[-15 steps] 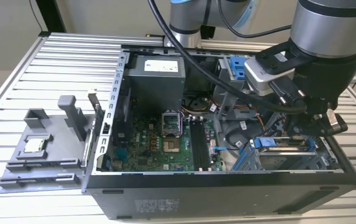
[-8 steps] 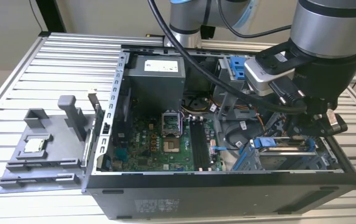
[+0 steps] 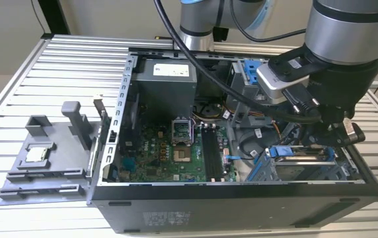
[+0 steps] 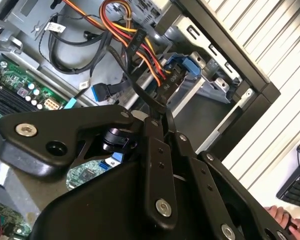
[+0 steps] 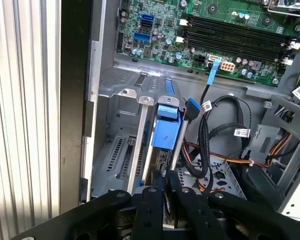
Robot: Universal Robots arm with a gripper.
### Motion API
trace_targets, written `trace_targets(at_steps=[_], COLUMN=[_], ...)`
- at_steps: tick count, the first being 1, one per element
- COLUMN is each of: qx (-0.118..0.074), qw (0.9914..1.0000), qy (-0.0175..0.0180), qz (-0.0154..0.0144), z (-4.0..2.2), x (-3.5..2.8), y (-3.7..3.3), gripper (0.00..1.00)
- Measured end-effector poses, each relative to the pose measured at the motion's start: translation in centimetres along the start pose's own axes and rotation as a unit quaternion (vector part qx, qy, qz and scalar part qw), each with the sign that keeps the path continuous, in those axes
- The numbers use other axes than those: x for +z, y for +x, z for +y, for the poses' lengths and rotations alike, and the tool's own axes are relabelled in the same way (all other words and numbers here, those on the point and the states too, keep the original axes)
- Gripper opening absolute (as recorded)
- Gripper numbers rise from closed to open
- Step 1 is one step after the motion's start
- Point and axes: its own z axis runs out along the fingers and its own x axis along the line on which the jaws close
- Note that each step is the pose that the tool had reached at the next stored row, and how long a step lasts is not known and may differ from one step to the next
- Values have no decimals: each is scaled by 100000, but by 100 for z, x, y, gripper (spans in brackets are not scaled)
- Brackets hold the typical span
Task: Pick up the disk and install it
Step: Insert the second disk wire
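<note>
**The arm is down in the corner of the computer**

In the exterior view, an open computer case [image 3: 242, 198] lies on a table [image 3: 17, 89] made of metal slats. The gripper [image 3: 331, 141] is low inside the case, at the corner on the exterior view's right. The disk [image 3: 299, 153] sits there in a metal cage, just under the gripper, and its blue rail shows. The arm's thick body hides much of that corner. Well apart, on the exterior view's left, a grey tray [image 3: 43, 183] holds a small square chip [image 3: 36, 154].

The first wrist view gets closer. The disk [image 5: 166, 131] stands on its edge in a slot of the grey cage [image 5: 120, 150], and the gripper [image 5: 165, 179] is right at its near end. I cannot tell if the gripper is pinching the disk or not. Black cables [image 5: 215, 130] hang just beside the disk, and the green board [image 5: 230, 30] lies past the cage.

The second wrist view shows the gripper [image 4: 161, 119] from the other side, with orange and yellow wires [image 4: 135, 45] crowding close. Off past the case are a keyboard [image 4: 295, 187] and a person's hand [image 4: 285, 220].
</note>
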Motion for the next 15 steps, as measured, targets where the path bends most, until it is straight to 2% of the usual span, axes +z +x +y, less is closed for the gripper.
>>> trace_targets(at_steps=[4, 15], qx=[171, 174], qw=[99999, 99999], qy=[-3, -89], qz=[-293, -311], z=[7, 11], x=[12, 22], y=[3, 5], gripper=[0, 0])
